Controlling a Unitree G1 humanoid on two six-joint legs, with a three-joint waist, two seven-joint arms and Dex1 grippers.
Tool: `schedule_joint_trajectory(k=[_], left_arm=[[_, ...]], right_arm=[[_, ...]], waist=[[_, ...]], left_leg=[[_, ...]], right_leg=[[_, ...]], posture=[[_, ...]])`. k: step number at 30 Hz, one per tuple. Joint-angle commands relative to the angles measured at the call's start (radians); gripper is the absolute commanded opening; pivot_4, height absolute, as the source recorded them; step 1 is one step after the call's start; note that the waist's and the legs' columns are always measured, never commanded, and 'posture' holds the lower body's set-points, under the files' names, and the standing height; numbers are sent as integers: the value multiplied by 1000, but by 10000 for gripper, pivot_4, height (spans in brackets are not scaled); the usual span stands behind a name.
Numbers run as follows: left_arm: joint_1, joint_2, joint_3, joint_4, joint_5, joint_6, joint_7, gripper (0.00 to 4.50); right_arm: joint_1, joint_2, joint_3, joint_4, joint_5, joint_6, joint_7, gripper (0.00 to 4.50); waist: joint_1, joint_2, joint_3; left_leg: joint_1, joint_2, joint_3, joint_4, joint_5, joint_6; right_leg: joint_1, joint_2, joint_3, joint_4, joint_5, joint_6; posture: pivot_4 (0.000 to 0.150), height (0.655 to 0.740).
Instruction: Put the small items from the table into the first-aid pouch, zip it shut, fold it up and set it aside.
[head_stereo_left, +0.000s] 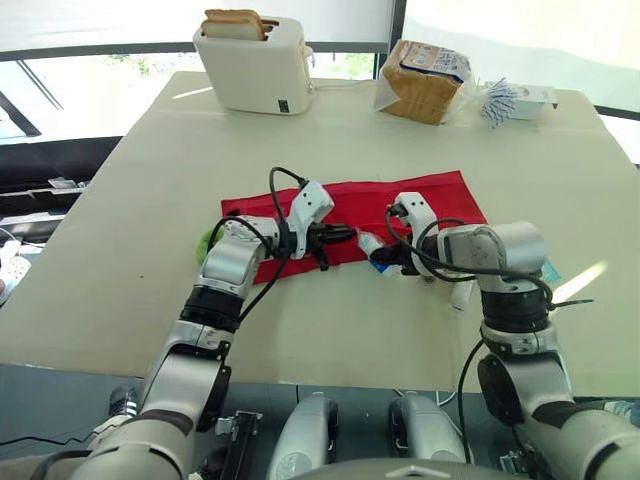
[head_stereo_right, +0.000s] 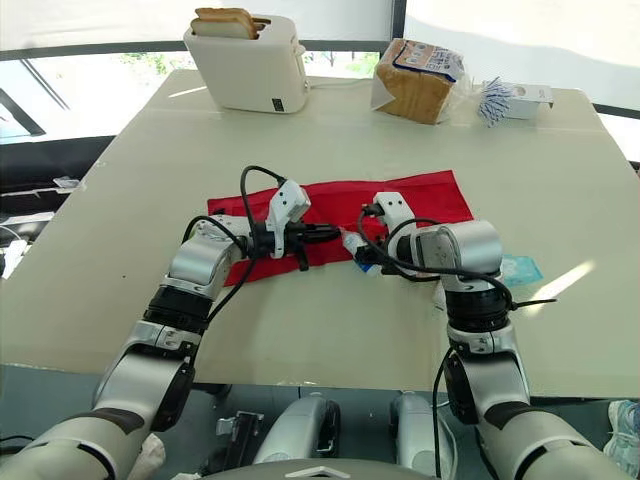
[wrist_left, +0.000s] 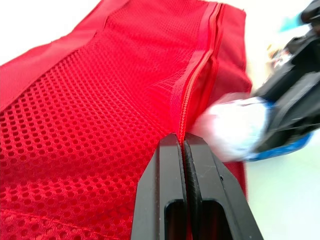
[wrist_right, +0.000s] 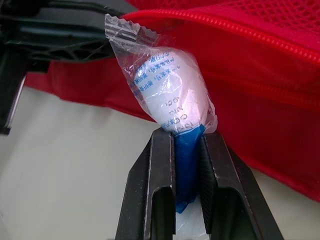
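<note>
Mid-frame, my left gripper (wrist_left: 184, 142) pinched the lip of the pouch (wrist_left: 90, 110); my right gripper (wrist_right: 188, 132) clamped a white packet (wrist_right: 167, 87); loading step, I judged; next, slide it inside.

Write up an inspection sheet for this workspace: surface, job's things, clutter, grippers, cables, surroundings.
Surface: beige table, no spills seen.
Job's things: red pouch lies flat, mesh side up, zipper open. A wrapped packet is held at its near edge. A light blue packet lies on the table by the right arm.
Clutter: toaster with bread in it, bread bag and white box at the far edge. A green thing is partly hidden by the left arm.
Grippers: left gripper pinches the pouch beside the zipper. Right gripper is shut on the wrapped packet.
Cables: black cables loop over both wrists, above the pouch.
Surroundings: window behind the table.
</note>
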Motion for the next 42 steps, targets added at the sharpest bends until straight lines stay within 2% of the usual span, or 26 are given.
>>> schedule_joint_trajectory(k=[1, 10, 11, 12, 14, 17, 20, 25, 29, 32, 34, 37, 42], left_arm=[[18, -8, -1, -73, -37, 5, -28, 0], [39, 10, -19, -80, -23, 5, -48, 0], [30, 11, -18, -56, -17, -4, -47, 0], [20, 12, -14, -32, -14, -10, -47, 0], [1, 13, -7, 7, -13, -18, -50, 0], [-29, 22, -8, 58, -7, -38, -67, 0], [-54, 27, -10, 92, -7, -49, -86, 0], [-74, 25, -15, 109, -7, -55, -110, 0], [-78, 28, -15, 105, -7, -57, -123, 0], [-81, 30, -11, 101, -9, -55, -129, 0], [-79, 30, -7, 91, -16, -48, -134, 0], [-74, 26, -2, 65, -35, -30, -143, 0], [-75, 21, 21, 46, -57, 10, -130, 0]], right_arm=[[-77, 71, -139, 85, -5, -10, -87, 718], [-158, 128, -241, 239, 31, -102, -180, 718], [-145, 124, -234, 203, 52, -98, -164, 10830], [-125, 116, -220, 151, 74, -84, -148, 12715], [-76, 85, -168, 41, 124, -63, -104, 20699], [34, -51, 17, -166, 179, -76, -38, 20699], [113, -127, 111, -285, 192, -119, -30, 20699], [183, -150, 195, -270, 150, -269, -65, 20699], [196, -115, 196, -233, 127, -355, -111, 20699], [201, -105, 211, -218, 113, -421, -126, 11830], [200, -108, 245, -204, 103, -460, -120, 2772], [188, -93, 303, -144, 80, -531, -109, 285], [158, -7, 326, 6, 51, -671, -128, 285]], waist=[[-1, 0, 0], [-3, 1, 0], [-3, 1, 0], [-3, 1, 0], [0, 1, 0], [-1, 1, 0], [-6, 1, 0], [-14, 1, 0], [-15, 1, 0], [-14, 1, 0], [-14, 1, 0], [-17, 1, 0], [-22, 1, 0]], left_leg=[[0, 0, 0, 0, 0, 0], [0, 0, 1, -1, 1, -1], [0, 0, 1, -1, 1, -1], [0, 0, 1, -1, 1, -1], [0, 0, 1, -1, 1, -1], [-2, -1, 1, -2, 0, -1], [-2, -1, 1, -2, 0, -1], [-1, 1, 1, -2, 0, 0], [-1, 1, 1, -2, 0, 0], [-1, 1, 1, -2, 0, -1], [-1, 1, 1, -2, 0, -1], [-1, 1, 1, -2, 0, -1], [-1, 1, 1, -2, 1, -1]], right_leg=[[-1, 0, 1, 1, 0, 0], [-2, 0, 1, 4, 0, 0], [-2, 0, 1, 5, 0, 0], [-2, 0, 1, 4, 0, 0], [-2, 0, 1, 4, 0, 0], [-2, 0, 1, 4, 0, 0], [-3, 0, 1, 0, 0, 0], [-3, 2, 2, 1, 0, 0], [-3, 2, 2, 1, 0, 0], [-3, 2, 2, 0, 0, 0], [-3, 2, 2, 0, 0, 0], [-3, 2, 2, 0, 0, 0], [-3, 2, 2, 0, 0, 0]], posture=[[1500, 7400], [1500, 7400], [1500, 7400], [1500, 7400], [1500, 7400], [1500, 7400], [1500, 7400], [1500, 7400], [1500, 7400], [1500, 7400], [1500, 7400], [1500, 7400], [1500, 7400]])
